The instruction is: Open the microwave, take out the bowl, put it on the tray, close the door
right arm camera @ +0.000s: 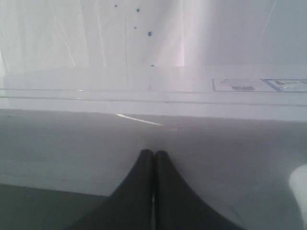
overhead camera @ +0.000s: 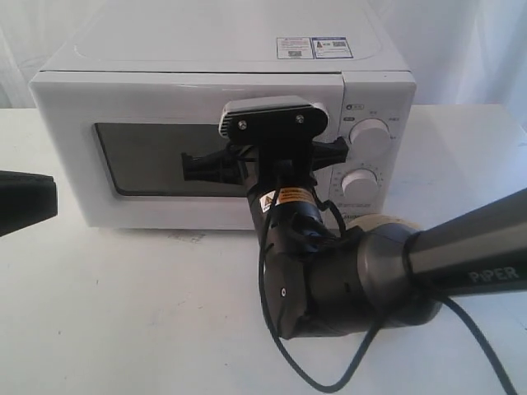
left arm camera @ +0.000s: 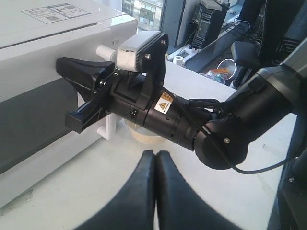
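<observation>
Exterior: microwave (overhead camera: pixel 222 49) mid-frame, door (overhead camera: pixel 82 107) looks flush shut. Right arm (overhead camera: pixel 461 255) enters from the lower right, wrist over the window. The bowl (overhead camera: pixel 385 222) peeks out below the knobs; no tray seen.

Left wrist: right gripper (left arm camera: pixel 67 69) pressed together, tips at the door beside the handle (left arm camera: pixel 108 128). Left gripper (left arm camera: pixel 154 160) pressed together, empty.

Right wrist: white microwave front and top edge, backdrop beyond.

Risk: a hard push could slide the microwave, and a dropping wrist could knock the bowl.
</observation>
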Tool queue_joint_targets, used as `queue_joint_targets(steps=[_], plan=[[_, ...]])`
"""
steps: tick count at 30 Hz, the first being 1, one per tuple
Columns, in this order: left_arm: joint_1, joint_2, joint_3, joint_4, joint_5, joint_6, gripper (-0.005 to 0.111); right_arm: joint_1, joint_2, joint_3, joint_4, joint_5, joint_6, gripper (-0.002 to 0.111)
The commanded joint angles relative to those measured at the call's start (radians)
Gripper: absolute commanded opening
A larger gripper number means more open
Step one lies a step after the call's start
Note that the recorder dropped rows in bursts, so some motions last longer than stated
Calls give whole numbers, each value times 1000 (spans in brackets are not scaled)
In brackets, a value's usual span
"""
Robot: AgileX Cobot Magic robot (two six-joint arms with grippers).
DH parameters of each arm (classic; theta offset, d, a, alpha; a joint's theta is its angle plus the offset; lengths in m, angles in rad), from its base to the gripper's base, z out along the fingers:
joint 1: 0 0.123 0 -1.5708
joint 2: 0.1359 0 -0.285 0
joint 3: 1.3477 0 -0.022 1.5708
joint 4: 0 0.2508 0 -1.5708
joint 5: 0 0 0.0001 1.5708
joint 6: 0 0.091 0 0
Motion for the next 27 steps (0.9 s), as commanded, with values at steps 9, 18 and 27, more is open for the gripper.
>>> queue_joint_targets(steps=[9,18,27], plan=[[-6,-7,6,-6,17,-6,0,-41,11,-42,25,-6,-25,0],[-6,-7,6,31,-20,-6,0,89,-87,68,34,-6,-148,0],[-6,-7,6,31,-12,-6,0,126,-150,137,83,-6,-159,0]])
